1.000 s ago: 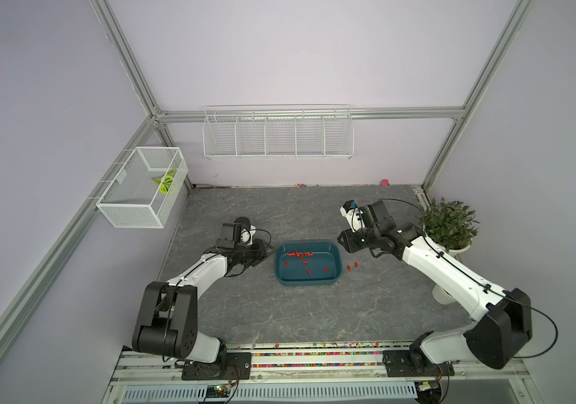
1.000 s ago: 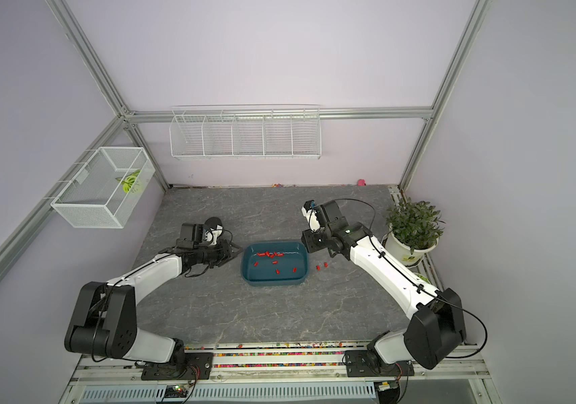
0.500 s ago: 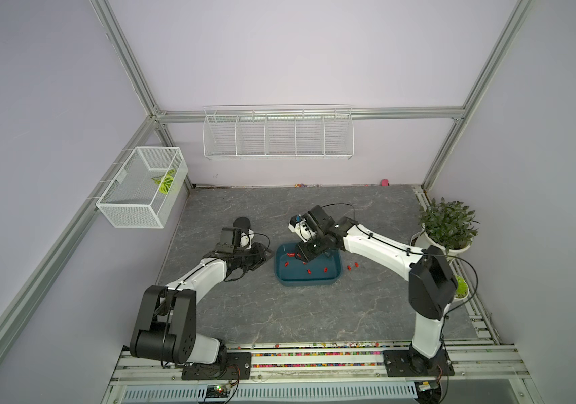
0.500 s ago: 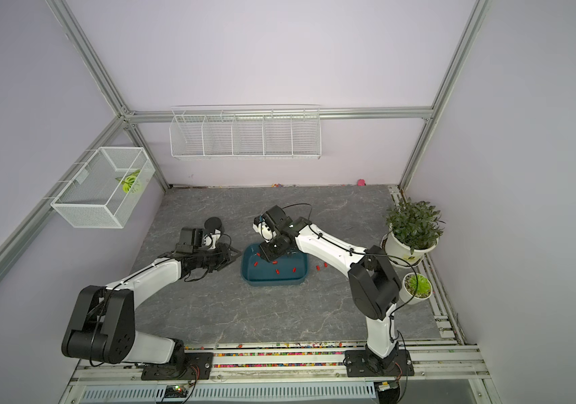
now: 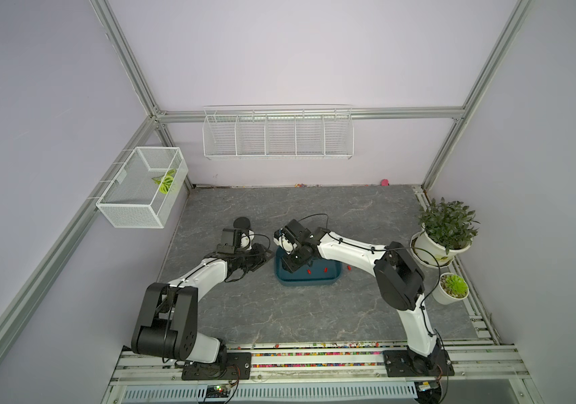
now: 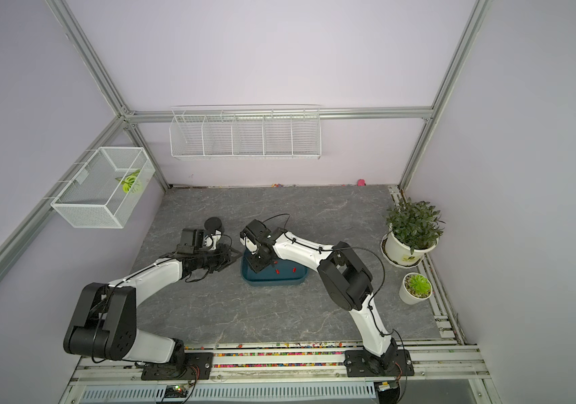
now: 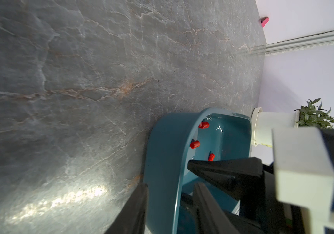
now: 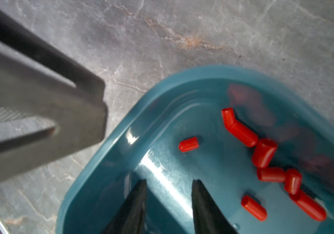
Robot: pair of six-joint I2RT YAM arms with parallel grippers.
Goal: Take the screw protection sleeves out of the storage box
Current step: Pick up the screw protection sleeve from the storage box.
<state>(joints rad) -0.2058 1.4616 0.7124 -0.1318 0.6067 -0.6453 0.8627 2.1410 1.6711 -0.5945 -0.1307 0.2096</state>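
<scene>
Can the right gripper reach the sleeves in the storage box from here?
Probably yes. The right gripper is open over the storage box, jaws empty, and the sleeves lie loose on the box floor close by, nothing covering them.

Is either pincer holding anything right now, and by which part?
Left pincer is part open beside the storage box's short end wall, holding nothing. Right pincer is open inside the box, holding none of the red sleeves.

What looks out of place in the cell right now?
Multicoloured beads litter the front rail. A few more, plus a small pink object, sit at the far edge of the table. All look like stray spill. Red sleeves also lie outside the storage box, just beside it.
</scene>
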